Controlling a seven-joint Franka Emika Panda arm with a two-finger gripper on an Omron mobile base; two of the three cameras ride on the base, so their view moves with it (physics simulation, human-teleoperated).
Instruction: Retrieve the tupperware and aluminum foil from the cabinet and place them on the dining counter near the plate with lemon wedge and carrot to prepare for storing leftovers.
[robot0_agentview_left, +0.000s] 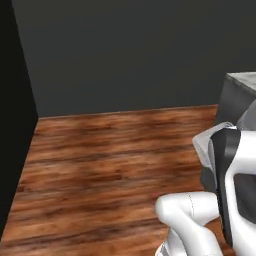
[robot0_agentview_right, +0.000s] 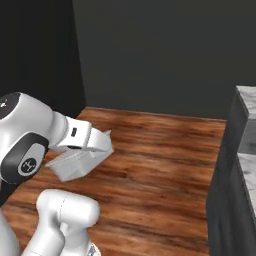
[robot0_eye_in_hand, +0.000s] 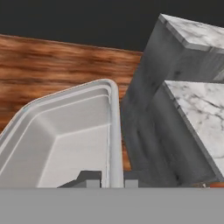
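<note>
The tupperware (robot0_eye_in_hand: 65, 140), a clear rectangular tub with a wide rim, hangs in the air over the wood floor. My gripper (robot0_eye_in_hand: 113, 180) is shut on its right-hand rim wall, one dark fingertip inside the tub and one outside. From the right base view the tupperware (robot0_agentview_right: 75, 164) tilts down below my gripper (robot0_agentview_right: 100, 144) at the end of the white arm. A corner of the tupperware (robot0_agentview_left: 204, 144) peeks out beside the arm in the left base view. The dining counter (robot0_eye_in_hand: 197, 109), with its veined marble top and grey wood-grain front, stands to the right. The foil, plate, lemon wedge and carrot are out of view.
Brown wood floor (robot0_agentview_left: 110, 160) spreads ahead up to a dark grey wall (robot0_agentview_left: 130, 50). A black panel (robot0_agentview_left: 12, 125) rises at the left. The counter's corner (robot0_agentview_right: 245, 100) stands at the right edge, and the same corner (robot0_agentview_left: 242, 82) shows from the left base.
</note>
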